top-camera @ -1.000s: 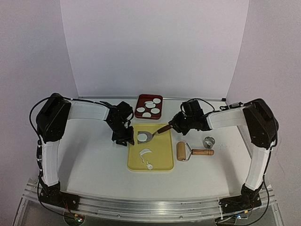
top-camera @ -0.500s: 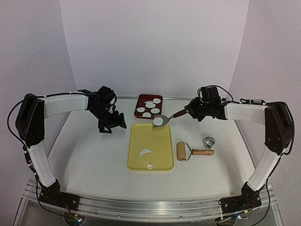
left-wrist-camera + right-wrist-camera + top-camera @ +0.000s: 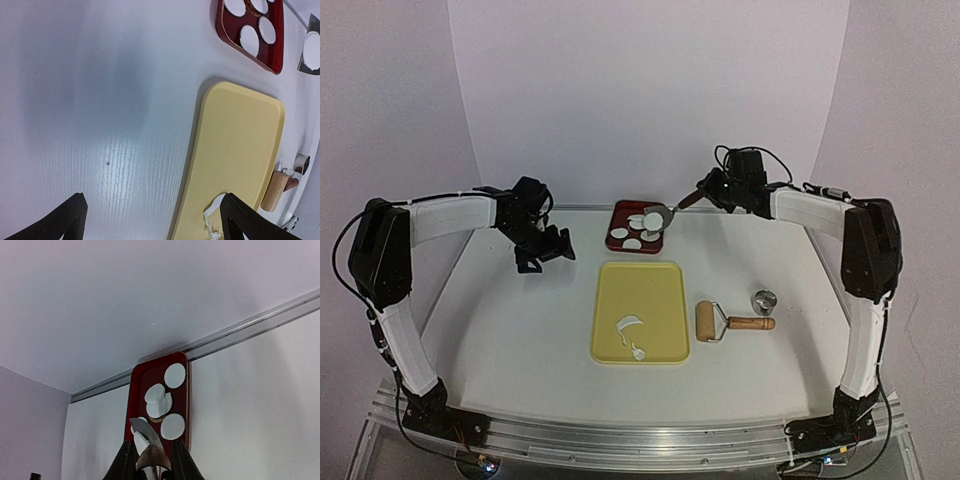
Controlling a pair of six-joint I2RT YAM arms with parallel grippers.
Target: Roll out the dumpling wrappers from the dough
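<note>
no text, label or number is readable anywhere.

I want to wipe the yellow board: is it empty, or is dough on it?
Not empty. Thin white dough scraps lie on the yellow board, toward its near end; the rest is bare.

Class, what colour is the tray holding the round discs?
The tray is dark red, clearest in the left wrist view.

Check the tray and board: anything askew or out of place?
Two things. In the red tray, two dumpling wrappers overlap instead of lying apart like the rest. On the yellow board, thin curled dough scraps lie near its front edge. Rolling pin and ring cutter sit apart beside it, nothing spilled.
</note>
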